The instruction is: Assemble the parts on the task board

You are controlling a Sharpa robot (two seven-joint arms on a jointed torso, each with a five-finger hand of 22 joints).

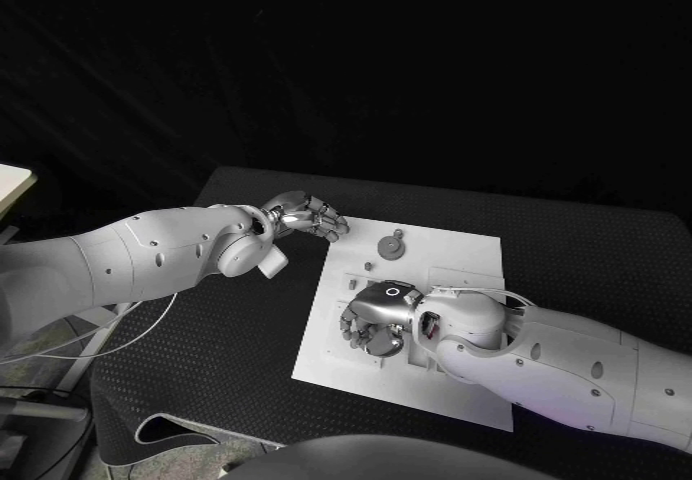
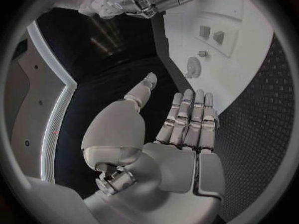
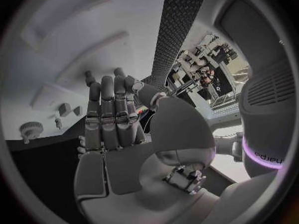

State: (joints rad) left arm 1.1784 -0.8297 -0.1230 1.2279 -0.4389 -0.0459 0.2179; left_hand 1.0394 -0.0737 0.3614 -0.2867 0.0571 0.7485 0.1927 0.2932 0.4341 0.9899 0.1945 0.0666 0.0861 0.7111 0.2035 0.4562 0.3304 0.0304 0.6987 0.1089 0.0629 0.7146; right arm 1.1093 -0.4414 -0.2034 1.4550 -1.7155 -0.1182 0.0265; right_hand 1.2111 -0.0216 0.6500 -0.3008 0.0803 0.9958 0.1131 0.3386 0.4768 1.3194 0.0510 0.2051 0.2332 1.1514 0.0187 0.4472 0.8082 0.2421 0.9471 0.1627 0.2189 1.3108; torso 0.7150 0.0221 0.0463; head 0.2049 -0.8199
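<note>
task board (image 1: 462, 250): white plate in the middle of the black table (image 1: 216, 330), long side running away from the robot.
gear part (image 1: 392, 245): small grey toothed disc lying on the board's far half, also seen from the left wrist (image 2: 193, 67).
left hand (image 1: 306, 216): over the table just beside the board's far left corner, fingers straight and side by side, holding nothing.
right hand (image 1: 372, 318): low over the board's near-left part, fingers bent towards the thumb; cannot tell whether it holds anything.

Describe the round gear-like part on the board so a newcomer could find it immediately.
Start at the white task board in the middle of the black table. Near its far edge, beyond the right robot hand and beside the left robot hand, lies a grey round part. Its neighbours are much smaller pegs.
</note>
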